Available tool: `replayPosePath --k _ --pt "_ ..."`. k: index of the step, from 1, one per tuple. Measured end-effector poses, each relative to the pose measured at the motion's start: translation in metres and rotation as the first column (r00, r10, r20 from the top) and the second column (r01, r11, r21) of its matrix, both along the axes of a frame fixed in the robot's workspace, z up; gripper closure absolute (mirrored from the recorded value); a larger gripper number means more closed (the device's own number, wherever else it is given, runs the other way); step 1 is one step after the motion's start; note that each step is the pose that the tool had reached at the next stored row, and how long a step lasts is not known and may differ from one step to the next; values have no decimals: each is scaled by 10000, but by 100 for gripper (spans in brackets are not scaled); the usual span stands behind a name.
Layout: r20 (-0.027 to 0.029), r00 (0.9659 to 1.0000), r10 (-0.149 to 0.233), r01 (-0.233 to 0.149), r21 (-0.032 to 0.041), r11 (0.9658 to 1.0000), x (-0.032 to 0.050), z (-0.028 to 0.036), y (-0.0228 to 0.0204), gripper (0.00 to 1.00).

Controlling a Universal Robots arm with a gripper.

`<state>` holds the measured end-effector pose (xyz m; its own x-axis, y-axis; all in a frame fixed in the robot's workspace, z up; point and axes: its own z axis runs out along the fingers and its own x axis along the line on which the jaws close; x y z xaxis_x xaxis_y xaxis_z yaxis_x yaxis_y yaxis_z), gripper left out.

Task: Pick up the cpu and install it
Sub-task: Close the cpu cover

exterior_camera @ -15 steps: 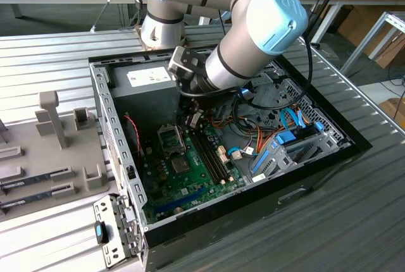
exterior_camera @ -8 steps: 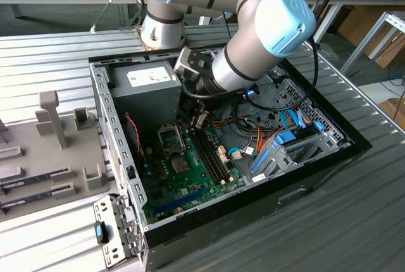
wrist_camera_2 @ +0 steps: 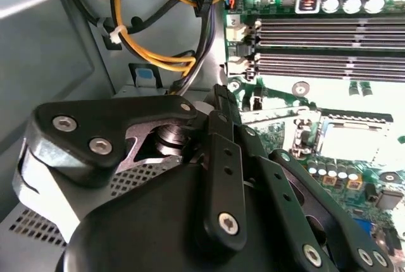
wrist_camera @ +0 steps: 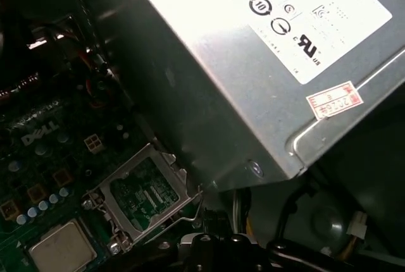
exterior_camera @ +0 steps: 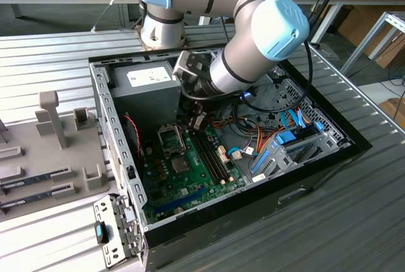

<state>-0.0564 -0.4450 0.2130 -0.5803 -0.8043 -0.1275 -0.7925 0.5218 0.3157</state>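
Cpu (wrist_camera: pixel 62 248) sits in the socket, its frame (wrist_camera: pixel 147 196) open.
Claw (wrist_camera_2: pixel 223 104) looks clenched and empty just above; a careless move may shift the chip.

The gripper (exterior_camera: pixel 197 119) hangs inside the open case (exterior_camera: pixel 304 177), in a narrow gap. At its 9 o'clock in the exterior view the power supply box (exterior_camera: pixel 142 92) stands close; at 3 o'clock cables (exterior_camera: pixel 253 134) crowd. Toward 6 o'clock, above the motherboard (exterior_camera: pixel 183 171), the space is free.
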Motion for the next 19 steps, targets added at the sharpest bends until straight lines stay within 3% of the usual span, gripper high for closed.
replayPosePath --k 3,13,19 --pt "-5 10000 -2 2 1 10000 0 -28 19 89" --pt "-5 10000 -3 3 1 10000 -31 -103 20 89" --pt "-3 10000 -1 1 7 10000 -56 -107 20 89"
